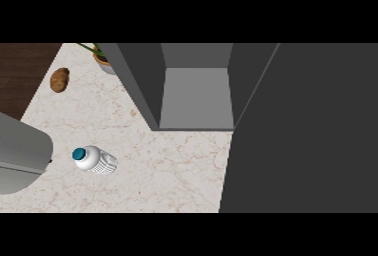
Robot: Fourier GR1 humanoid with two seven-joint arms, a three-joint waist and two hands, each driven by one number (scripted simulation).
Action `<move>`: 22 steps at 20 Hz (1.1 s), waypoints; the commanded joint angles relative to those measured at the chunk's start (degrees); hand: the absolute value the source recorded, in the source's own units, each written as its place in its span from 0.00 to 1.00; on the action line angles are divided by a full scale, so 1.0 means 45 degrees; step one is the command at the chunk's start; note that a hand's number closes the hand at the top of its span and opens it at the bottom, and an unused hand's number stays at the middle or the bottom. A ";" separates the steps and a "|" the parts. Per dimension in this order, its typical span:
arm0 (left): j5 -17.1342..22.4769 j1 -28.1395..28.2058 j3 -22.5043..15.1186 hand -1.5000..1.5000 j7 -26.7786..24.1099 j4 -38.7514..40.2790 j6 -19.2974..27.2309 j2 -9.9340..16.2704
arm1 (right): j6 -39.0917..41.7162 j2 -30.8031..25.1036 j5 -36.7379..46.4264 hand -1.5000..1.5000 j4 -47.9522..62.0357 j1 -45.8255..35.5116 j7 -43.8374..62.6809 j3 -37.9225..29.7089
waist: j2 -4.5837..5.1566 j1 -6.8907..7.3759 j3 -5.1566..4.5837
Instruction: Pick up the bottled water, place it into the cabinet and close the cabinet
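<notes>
Bottled water [94, 159], white with a teal cap, stands on the marbled counter [162, 170] at about eight o'clock from the view's centre, apart from everything else. At nine o'clock, just beside the bottle, a grey forearm [18, 157] enters from the left edge (its hand lies beyond the frame, so how far the fingers are open cannot be told; nothing shows it touching the bottle). At ten o'clock a brown potato [59, 79] rests near the counter's edge beside dark wood flooring [18, 75]. At eleven o'clock a potted plant [102, 61] is partly hidden behind the cabinet [193, 97], which stands open at twelve o'clock, grey interior bare. Its dark door [303, 130] fills the field from one to five o'clock. The right hand appears nowhere.
</notes>
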 commanded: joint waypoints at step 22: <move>0.0750 -0.0236 0.1436 0.00 -0.2124 0.2344 -0.0518 0.0240 | -0.1790 -0.1155 0.1596 0.00 -0.1812 -0.0799 0.1551 0.1138 | 0.0050 -0.0083 -0.0017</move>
